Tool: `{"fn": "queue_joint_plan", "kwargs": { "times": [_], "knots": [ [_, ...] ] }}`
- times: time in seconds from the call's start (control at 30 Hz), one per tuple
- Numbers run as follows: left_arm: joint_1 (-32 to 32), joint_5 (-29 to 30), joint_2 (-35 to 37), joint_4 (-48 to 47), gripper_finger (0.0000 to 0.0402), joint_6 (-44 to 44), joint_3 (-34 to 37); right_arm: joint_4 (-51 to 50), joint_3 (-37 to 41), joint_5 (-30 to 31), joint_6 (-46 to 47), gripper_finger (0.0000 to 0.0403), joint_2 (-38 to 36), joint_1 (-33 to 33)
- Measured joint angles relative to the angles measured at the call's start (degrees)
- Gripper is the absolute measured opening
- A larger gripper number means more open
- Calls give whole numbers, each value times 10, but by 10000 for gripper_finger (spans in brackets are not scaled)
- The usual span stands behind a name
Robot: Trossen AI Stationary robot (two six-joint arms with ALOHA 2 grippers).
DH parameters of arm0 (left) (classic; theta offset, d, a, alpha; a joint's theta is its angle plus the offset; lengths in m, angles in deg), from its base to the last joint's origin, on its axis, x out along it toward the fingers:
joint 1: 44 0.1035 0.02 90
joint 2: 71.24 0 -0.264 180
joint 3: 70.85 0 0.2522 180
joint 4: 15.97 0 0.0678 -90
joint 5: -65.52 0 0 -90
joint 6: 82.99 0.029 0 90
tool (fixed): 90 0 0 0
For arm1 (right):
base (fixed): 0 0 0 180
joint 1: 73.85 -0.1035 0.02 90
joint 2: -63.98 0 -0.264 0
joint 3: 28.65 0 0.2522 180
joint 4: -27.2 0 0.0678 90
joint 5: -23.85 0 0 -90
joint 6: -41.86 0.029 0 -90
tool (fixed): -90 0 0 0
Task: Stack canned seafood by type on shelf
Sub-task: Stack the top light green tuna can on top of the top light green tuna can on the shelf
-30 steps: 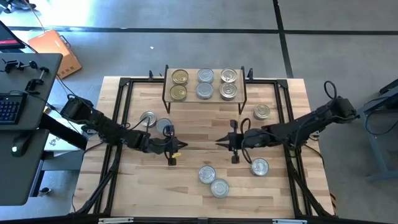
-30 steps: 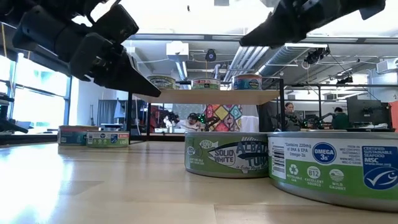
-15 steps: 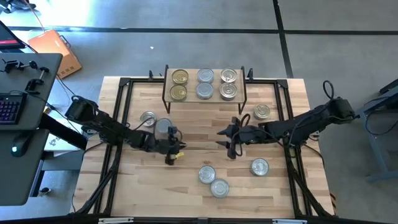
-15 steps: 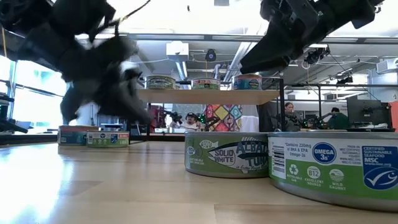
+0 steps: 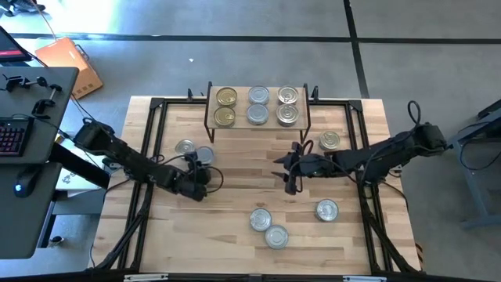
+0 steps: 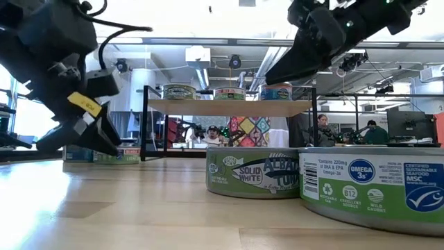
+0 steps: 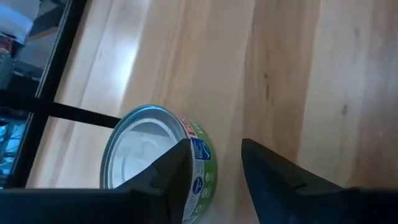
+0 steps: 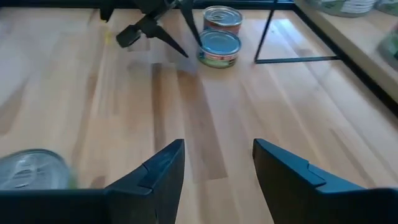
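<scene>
I count twelve tins in the high view. Six sit on the shelf (image 5: 258, 125) in three columns of two: two gold (image 5: 226, 97), two plain silver in the middle (image 5: 258, 95), two ring-pull silver (image 5: 287, 95) on the right. Six lie on the counter (image 5: 235, 219): a pair (image 5: 185, 148) at the left, touching or nearly so; one (image 5: 329, 141) just right of the shelf; one (image 5: 326, 210) at right front; two (image 5: 261, 219) touching at centre front.

My left pincer (image 5: 205, 174) hangs low, just in front of the left pair, arm stretched in from the left edge. Its jaws stand apart, holding nothing; its wrist view shows one finger (image 7: 168, 180) at the rim of a green-labelled tin (image 7: 155, 155).

My right pincer (image 5: 291, 168) is raised over mid-counter, in front of the shelf, arm reaching in from the right. Its jaws are parted and empty.
</scene>
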Motion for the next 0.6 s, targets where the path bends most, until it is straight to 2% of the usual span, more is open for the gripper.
{"fn": "queue_joint_plan", "kwargs": {
  "times": [0.2, 0.33, 0.47, 0.53, 0.6],
  "knots": [
    [11, -5, 0, 13, 128, -32, 8, -2, 0, -2, 11, 183, 0, 13],
    [10, -53, -1, 40, 113, -22, 9, -2, 0, -4, 16, 183, 0, 5],
    [-4, -110, -1, 112, 89, 16, 9, -2, 0, -6, 25, 183, 0, -7],
    [-19, -110, 0, 149, 79, 37, 4, -2, 0, -6, 21, 183, 0, -12],
    [-35, -81, 0, 145, 71, 48, -8, -3, 0, -6, 21, 183, 0, -14]
  ]
}}
